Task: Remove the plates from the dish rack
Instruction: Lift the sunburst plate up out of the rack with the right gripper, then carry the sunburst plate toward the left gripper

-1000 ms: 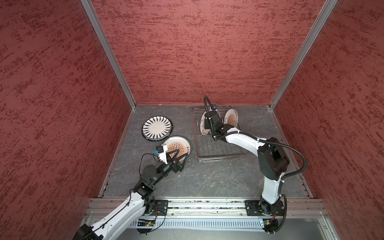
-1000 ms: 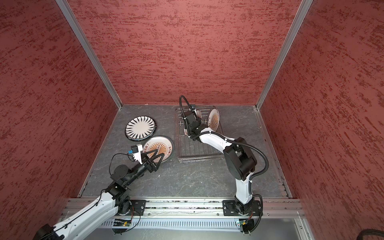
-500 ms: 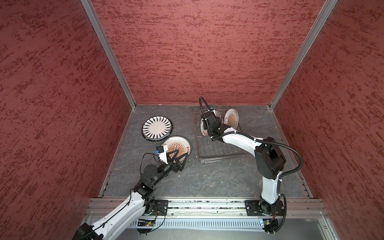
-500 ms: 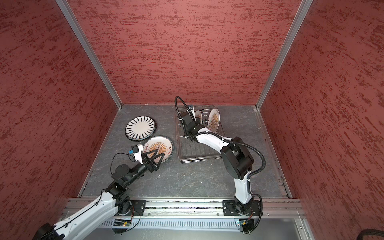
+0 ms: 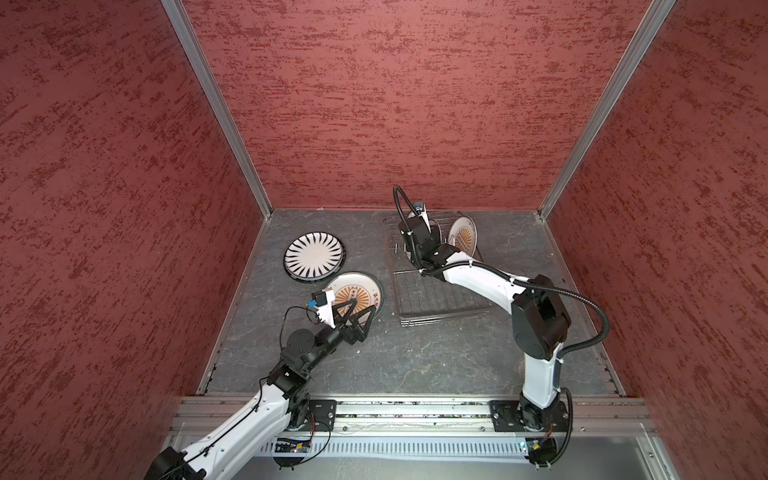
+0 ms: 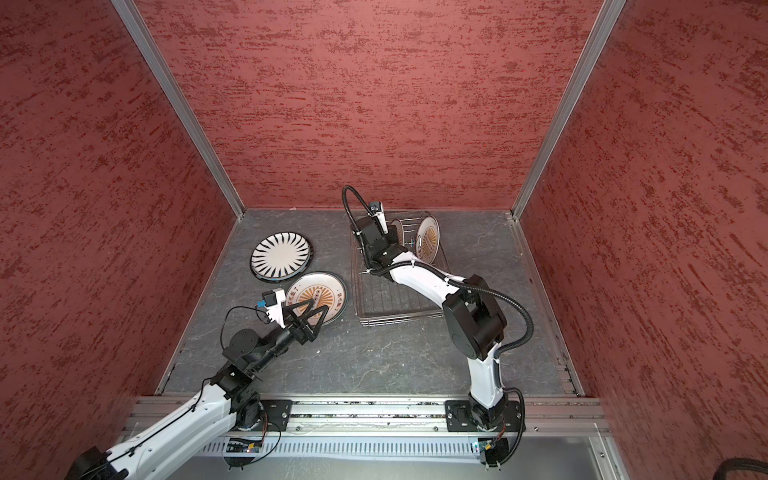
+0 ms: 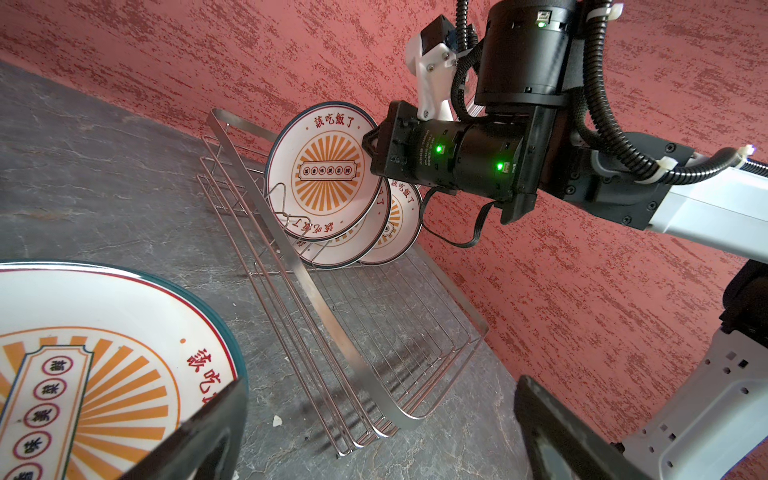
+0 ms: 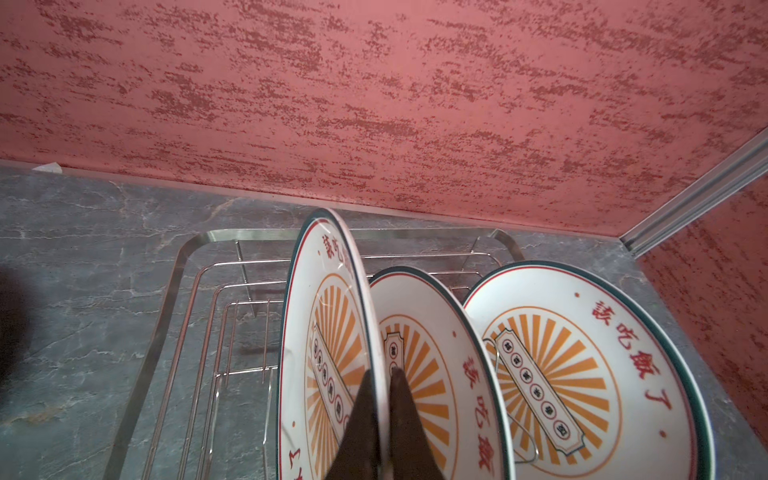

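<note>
Right gripper point(image 8: 382, 386) was clamped on the rim of the end plate point(image 8: 328, 332), upright at the dish rack point(image 8: 174, 266) far end; left gripper point(image 5: 365, 305) gaped empty at a table plate point(image 5: 353, 291) edge; thin rim pinch could slip, knocking it into the neighbouring plate point(image 8: 419, 353).

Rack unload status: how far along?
Done: two plates lie flat on the table, the black-striped plate and a sunburst plate. In hand: the right gripper is shut on the rim of the nearest racked plate, not yet out of the dish rack. Left: that one, plus the middle plate and far plate. The left gripper is open, empty.
</note>
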`<state>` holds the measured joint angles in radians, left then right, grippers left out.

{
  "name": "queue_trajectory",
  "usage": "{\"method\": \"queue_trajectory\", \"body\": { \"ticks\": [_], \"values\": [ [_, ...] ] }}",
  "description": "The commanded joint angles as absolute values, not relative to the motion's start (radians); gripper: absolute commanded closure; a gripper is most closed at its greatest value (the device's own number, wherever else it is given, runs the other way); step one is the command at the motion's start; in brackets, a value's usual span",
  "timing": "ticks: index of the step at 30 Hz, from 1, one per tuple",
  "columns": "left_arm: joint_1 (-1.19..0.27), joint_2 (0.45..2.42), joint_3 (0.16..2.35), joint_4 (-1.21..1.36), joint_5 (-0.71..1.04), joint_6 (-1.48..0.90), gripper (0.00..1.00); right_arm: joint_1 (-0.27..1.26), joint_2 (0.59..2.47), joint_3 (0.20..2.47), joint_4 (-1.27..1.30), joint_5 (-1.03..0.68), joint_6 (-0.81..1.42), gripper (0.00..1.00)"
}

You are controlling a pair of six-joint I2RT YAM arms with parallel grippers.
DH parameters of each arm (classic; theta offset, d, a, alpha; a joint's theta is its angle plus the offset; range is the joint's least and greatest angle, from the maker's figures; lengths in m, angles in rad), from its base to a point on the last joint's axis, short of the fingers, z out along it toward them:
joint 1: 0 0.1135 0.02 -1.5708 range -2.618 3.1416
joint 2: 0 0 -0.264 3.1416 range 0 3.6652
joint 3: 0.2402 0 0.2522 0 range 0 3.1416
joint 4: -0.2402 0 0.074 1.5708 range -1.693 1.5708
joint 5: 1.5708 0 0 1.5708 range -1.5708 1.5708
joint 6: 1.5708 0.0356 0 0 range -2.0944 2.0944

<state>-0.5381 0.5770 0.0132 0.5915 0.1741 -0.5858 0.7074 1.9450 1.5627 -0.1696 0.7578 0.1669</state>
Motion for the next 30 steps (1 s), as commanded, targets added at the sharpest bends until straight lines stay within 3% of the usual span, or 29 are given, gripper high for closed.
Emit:
{"method": "queue_trajectory", "body": {
  "ticks": [1,17,27,30],
  "values": [
    [-0.544,0.567,0.041,0.573,0.152,-0.559,0.01,0.718,1.88,1.551,-0.106,0.831,0.126,1.0],
    [-0.549,0.552,0.065,0.486,0.101,-0.547,0.01,0.718,1.55,1.191,0.197,0.711,0.12,1.0],
    [-0.57,0.527,0.068,0.449,0.089,-0.536,0.01,0.677,1.286,0.892,0.425,0.268,0.262,1.0],
    [-0.532,0.55,0.044,0.549,0.198,-0.591,0.01,0.675,1.253,0.854,0.45,0.163,0.299,1.0]
  ]
}}
